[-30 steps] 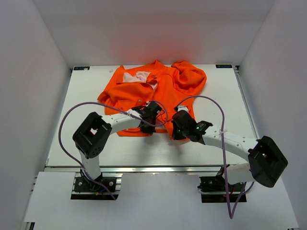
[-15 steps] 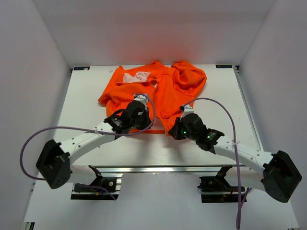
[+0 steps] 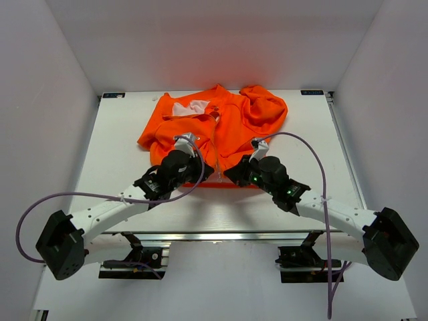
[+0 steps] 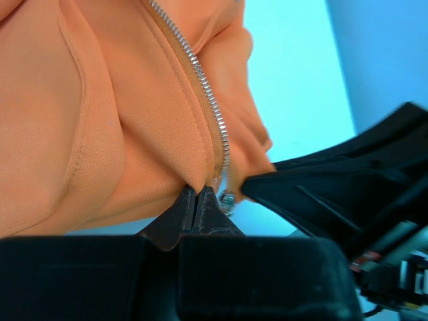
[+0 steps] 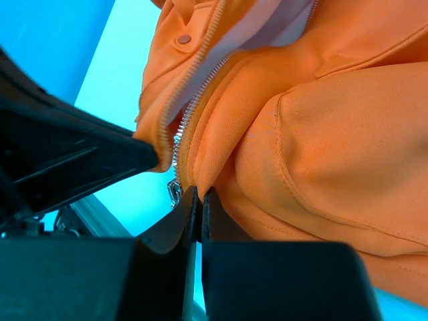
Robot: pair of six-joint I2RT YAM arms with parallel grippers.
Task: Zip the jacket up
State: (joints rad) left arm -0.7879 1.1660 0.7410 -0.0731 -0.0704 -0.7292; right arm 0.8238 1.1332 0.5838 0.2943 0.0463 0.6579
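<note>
1. On the far half of the table (image 3: 120, 134), midway between its left and right edges, the jacket (image 3: 231, 127) lies rumpled. Its collar points to the far edge and its hem to the near edge. Pale lining (image 3: 190, 105) shows at the open neck.
2. The zipper (image 4: 207, 100) runs from the hem up the front. In the wrist views its two rows of teeth come close together at the bottom but look unjoined. A small metal piece (image 4: 227, 198) hangs at the hem; whether it is the slider or the end pin I cannot tell.
3. The step in hand looks like bringing the two bottom ends of the zipper together. To do it well, hold both hem corners taut and level well above the table. Bring the tooth rows parallel before seating pin into slider. Avoid pulling either front panel sideways, which would twist the tape and skew the teeth.
4. The left pincer (image 4: 196, 200) is closed tight, nipping the hem fabric just left of the teeth. The cloth rises straight away from its tips.
5. The right pincer (image 5: 198, 200) is likewise clamped narrow on the hem fold, just right of the zipper, with the metal piece just beside its tips.
6. From above, both pincers meet at the jacket's near hem, close to each other. The rest of the garment lies beyond them toward the far edge.
</note>
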